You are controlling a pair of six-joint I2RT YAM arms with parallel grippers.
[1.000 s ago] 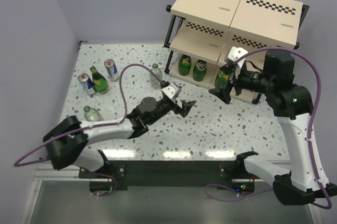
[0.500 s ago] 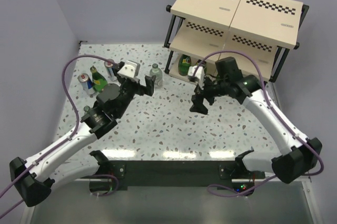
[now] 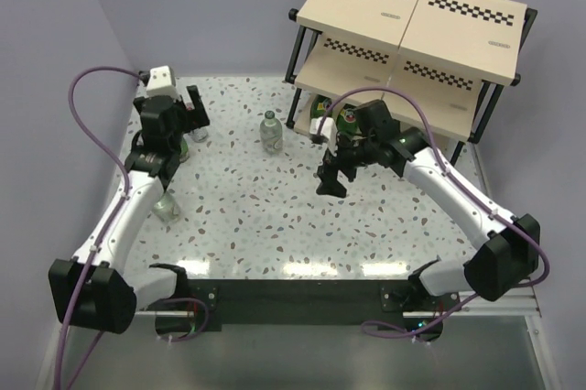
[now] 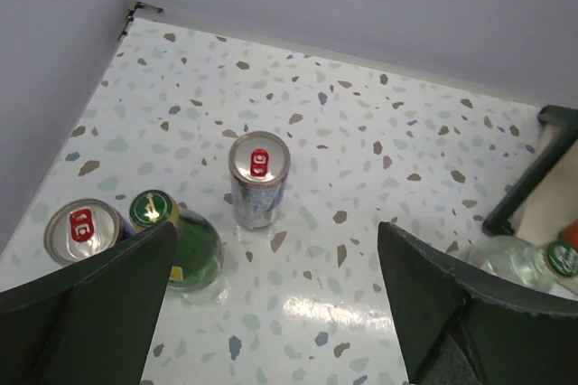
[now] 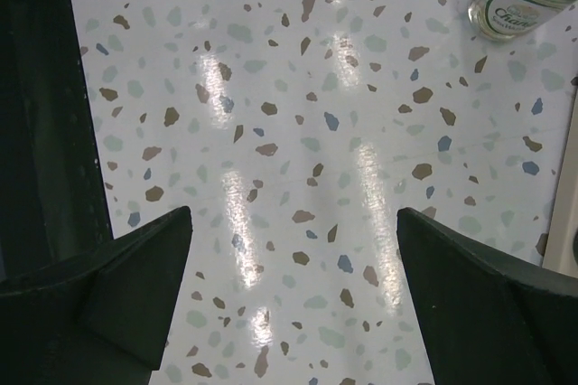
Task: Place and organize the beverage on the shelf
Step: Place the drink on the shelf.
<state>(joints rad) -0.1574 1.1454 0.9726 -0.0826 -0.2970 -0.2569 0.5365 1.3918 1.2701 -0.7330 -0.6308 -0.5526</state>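
Overhead, progress: green bottles (image 3: 345,118) stand on the bottom tier of the shelf (image 3: 412,28), their count hidden behind the right arm. Five drinks wait on the table (image 3: 275,225), so I judge the job under halfway.
Overhead, left gripper (image 3: 172,120): spread wide and holding nothing, hanging above the far-left cluster.
Overhead, right gripper (image 3: 334,175): jaws apart and empty, above the table in front of the shelf. The clear bottle (image 3: 270,131) stands off to its side, well apart. The second clear bottle (image 3: 165,209) sits close by the left forearm.
Left wrist, target: the middle can (image 4: 259,179) stands upright ahead of the open gap, between the two fingers (image 4: 99,295) and touched by neither.
Left wrist, neighbours: the loose green bottle (image 4: 185,249) and the corner can (image 4: 83,230) crowd one finger; the clear bottle lies beyond the other.
Left wrist, judgement: the middle can looks the likeliest next pick.
Right wrist, view: only speckled table lies between the parted fingers; the clear bottle stands far ahead, off to one side.
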